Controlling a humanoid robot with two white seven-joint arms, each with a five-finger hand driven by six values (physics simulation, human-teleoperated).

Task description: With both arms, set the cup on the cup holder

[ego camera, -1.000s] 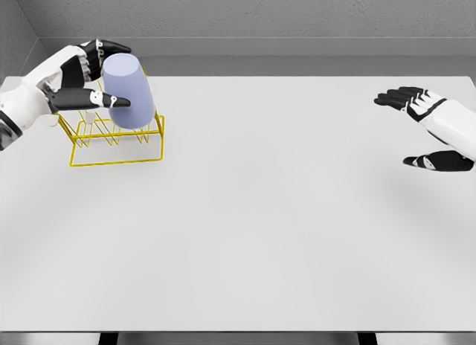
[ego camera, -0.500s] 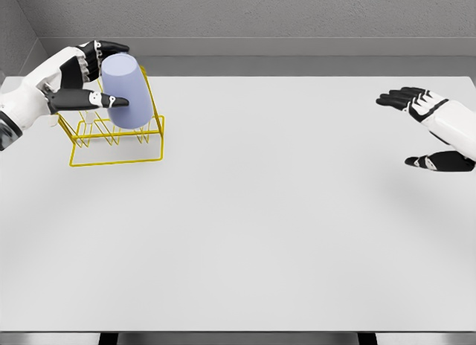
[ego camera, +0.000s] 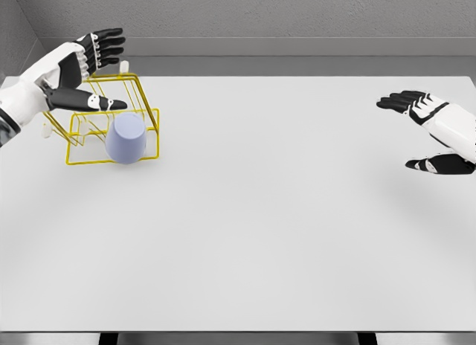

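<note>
Head view: left hand, fingers spread and empty, hovers just above the yellow wire cup holder. Lavender plastic cup sits inverted in the rack below it. Right hand, open, idles far right. Release step; next, retract clear of the wires.

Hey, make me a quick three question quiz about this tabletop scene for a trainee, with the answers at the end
1. True or false: the left hand is grasping the cup.
2. Multiple choice: where is the cup? A) at the table's centre B) down inside the yellow wire cup holder C) in the right hand
3. Fill in: the right hand sits at the table's ____ edge, holding nothing.

Key
1. False. Its fingers are spread above the holder, clear of the cup.
2. B. It sits low in the holder, base towards the camera.
3. Right. Its fingers are open.
</note>
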